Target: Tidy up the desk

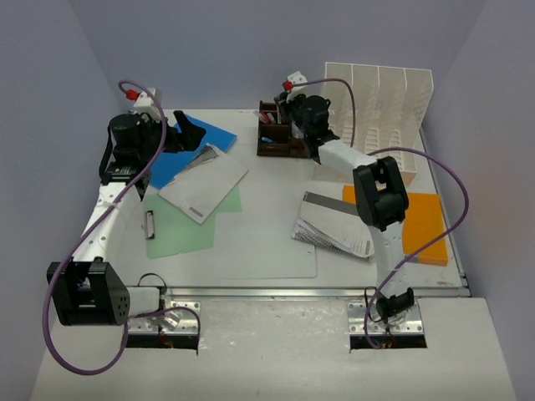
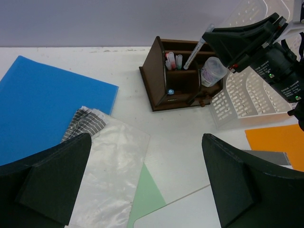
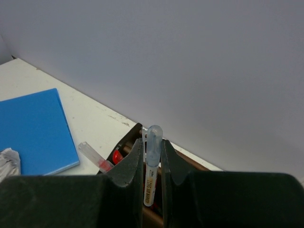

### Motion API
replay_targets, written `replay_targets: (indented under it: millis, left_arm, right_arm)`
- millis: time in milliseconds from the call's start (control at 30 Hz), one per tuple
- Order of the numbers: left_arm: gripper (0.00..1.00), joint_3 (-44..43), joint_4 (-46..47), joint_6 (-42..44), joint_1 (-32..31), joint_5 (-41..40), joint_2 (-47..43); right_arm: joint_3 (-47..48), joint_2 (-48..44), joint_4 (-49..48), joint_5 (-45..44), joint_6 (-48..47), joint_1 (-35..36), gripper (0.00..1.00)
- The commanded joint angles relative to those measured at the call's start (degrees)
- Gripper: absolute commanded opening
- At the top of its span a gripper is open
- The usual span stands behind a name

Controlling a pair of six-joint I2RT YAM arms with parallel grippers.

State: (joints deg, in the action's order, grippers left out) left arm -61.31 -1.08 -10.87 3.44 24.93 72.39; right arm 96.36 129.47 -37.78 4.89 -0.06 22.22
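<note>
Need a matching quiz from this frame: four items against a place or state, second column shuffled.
Column one:
1 blue folder
2 orange folder
3 left claw
4 right claw

Column two:
a shut on marker
b open
c right side of desk
d far left of desk

Pairs: 1-d, 2-c, 3-b, 4-a

Overhead above desk point(image 1: 269, 179); two wrist close-ups
</note>
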Motion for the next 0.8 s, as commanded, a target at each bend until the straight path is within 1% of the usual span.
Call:
replay_targets:
  millis: [0,33,67,167,200,233,267,333,400,433,500,567,600,633,700,733,767]
  left_arm:
    - [1.00,0.1,3.2,1.4,0.4,-0.7,-0.2]
    - [1.00,0.1,3.1,1.5,0.4,-0.7,-0.2]
    - [1.00,0.1,3.0,1.5,0.4,-0.8,-0.1]
    - [1.00,0.2,2.9,1.6,0.5,-0.7,-0.1]
    - [1.00,0.2,2.7,1.7,0.5,-0.7,-0.1]
    - [1.00,0.2,2.4,1.8,0.5,-0.7,-0.1]
    - [1.00,0.2,2.0,2.6,0.5,-0.4,0.0]
    - [1.00,-0.2,0.1,3.8,0.5,-0.1,0.3]
    - [1.00,-0.6,-1.8,4.5,0.5,0.0,0.6]
    - [1.00,-0.4,-2.5,4.7,0.5,-0.2,0.6]
    - [1.00,0.0,-3.1,5.1,0.5,-0.4,0.6]
    - [1.00,0.4,-3.3,5.3,0.5,-0.6,0.4]
    - [1.00,0.8,-3.2,5.3,0.4,-0.6,0.2]
    - [1.00,1.1,-3.2,5.2,0.4,-0.6,0.0]
    - [1.00,1.1,-3.4,5.1,0.4,-0.6,-0.7]
    - [1.00,1.2,-3.5,5.0,0.4,-0.7,-1.0]
    - [1.00,1.3,-3.5,5.0,0.4,-0.9,-1.3]
  right_arm:
    - [2.4,1.3,-6.1,-0.8,-2.7,-0.3,0.04]
    - [2.3,1.6,-6.2,-0.8,-2.9,-0.3,0.08]
    - [2.1,1.7,-6.2,-0.7,-2.9,-0.3,0.17]
    - [0.2,-0.2,-5.4,0.8,-2.3,-0.3,0.51]
    - [-1.0,-2.0,-4.4,2.4,-1.9,-0.3,0.65]
    - [-1.8,-3.3,-3.6,3.5,-1.7,-0.3,0.71]
    - [-3.6,-6.5,-1.6,4.7,-1.5,-0.3,0.79]
    - [-5.7,-10.4,2.7,8.0,-1.9,-0.3,0.84]
    - [-8.7,-17.3,7.5,10.8,-3.5,-0.3,0.86]
    - [-9.8,-20.3,11.7,12.3,-5.3,-0.3,0.86]
    - [-11.3,-25.0,25.3,14.5,-10.2,-0.2,0.85]
    - [-12.4,-29.2,31.9,16.2,-13.3,-0.1,0.84]
    - [-14.2,-32.2,41.0,17.0,-15.8,0.2,0.81]
    - [-16.1,-35.5,48.1,17.1,-19.2,0.6,0.79]
    - [-20.2,-40.0,56.8,14.3,-22.9,2.1,0.79]
    - [-23.9,-43.0,60.6,11.4,-23.4,3.2,0.79]
    - [-26.9,-45.0,61.6,9.4,-23.1,3.8,0.80]
